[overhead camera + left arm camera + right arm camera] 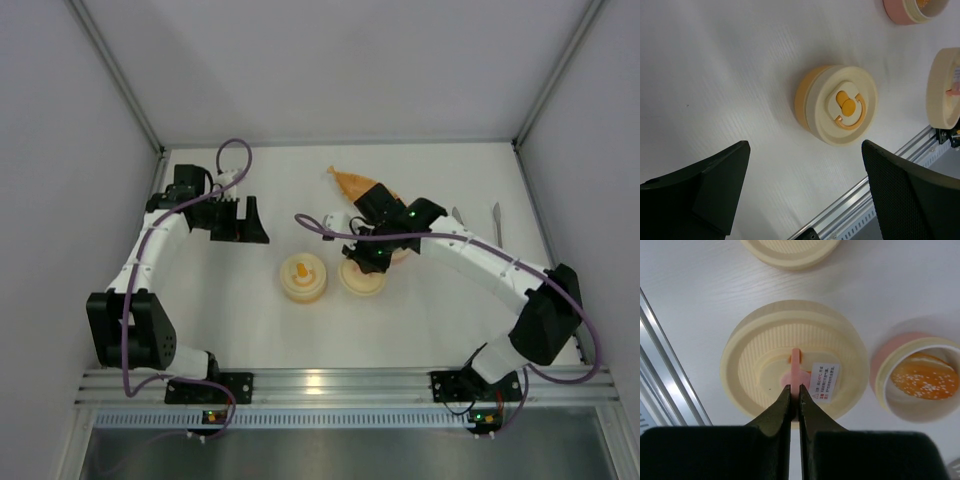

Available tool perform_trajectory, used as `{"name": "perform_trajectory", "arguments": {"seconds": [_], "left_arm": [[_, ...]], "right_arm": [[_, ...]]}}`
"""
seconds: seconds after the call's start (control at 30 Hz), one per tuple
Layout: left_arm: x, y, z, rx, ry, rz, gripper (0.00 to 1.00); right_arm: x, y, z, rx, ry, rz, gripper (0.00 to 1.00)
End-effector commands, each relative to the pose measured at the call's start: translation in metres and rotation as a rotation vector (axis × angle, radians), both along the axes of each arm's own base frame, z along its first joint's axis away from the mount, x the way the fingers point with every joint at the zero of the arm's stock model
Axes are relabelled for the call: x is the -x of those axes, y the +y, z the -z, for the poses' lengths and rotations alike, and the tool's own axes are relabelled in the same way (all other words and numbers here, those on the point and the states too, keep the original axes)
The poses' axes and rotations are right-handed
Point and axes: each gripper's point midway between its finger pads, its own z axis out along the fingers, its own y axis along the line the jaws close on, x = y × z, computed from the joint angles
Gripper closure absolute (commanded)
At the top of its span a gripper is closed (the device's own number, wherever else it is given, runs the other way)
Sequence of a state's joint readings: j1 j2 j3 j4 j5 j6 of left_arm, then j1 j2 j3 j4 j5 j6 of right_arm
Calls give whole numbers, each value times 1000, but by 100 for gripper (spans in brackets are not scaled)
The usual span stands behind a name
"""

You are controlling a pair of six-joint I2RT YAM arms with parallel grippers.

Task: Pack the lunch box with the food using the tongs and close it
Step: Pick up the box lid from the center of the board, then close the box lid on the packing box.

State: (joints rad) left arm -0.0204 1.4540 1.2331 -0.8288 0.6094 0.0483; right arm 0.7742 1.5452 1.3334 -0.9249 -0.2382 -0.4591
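My right gripper point(795, 386) is shut on the upright pink tab point(795, 360) in the middle of a round cream lid point(755, 355), which is held up above the table. Just right of that lid stands the pink lunch box bowl point(880, 370), open, with an orange-brown food piece point(922, 377) speckled white inside. In the top view this gripper point(365, 258) sits over the lid point(362, 283). The grey tongs point(496, 222) lie at the far right. My left gripper point(806, 146) hangs open and empty over bare table, near a yellow bowl point(802, 97) closed by a cream lid point(845, 105).
The orange boat-shaped dish point(352, 182) lies at the back, behind the right gripper. The closed yellow bowl point(302, 277) sits left of the held lid. The aluminium rail point(320, 383) runs along the near edge. White walls enclose the table on three sides.
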Motion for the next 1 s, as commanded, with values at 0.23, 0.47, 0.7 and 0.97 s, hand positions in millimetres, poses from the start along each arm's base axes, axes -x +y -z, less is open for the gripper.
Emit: {"name": "perform_trajectory", "arguments": {"seconds": [0.23, 0.47, 0.7, 0.97], "left_arm": [[4, -1, 8, 9, 28, 32, 2], [3, -1, 9, 14, 31, 30, 2], [3, -1, 11, 10, 38, 34, 2], [5, 0, 12, 7, 34, 36, 2]], "right_arm": [[-57, -62, -42, 40, -105, -197, 100], [-101, -90, -46, 145, -119, -288, 100], [-133, -94, -29, 177, -152, -333, 100], [-142, -90, -13, 176, -151, -367, 100]]}}
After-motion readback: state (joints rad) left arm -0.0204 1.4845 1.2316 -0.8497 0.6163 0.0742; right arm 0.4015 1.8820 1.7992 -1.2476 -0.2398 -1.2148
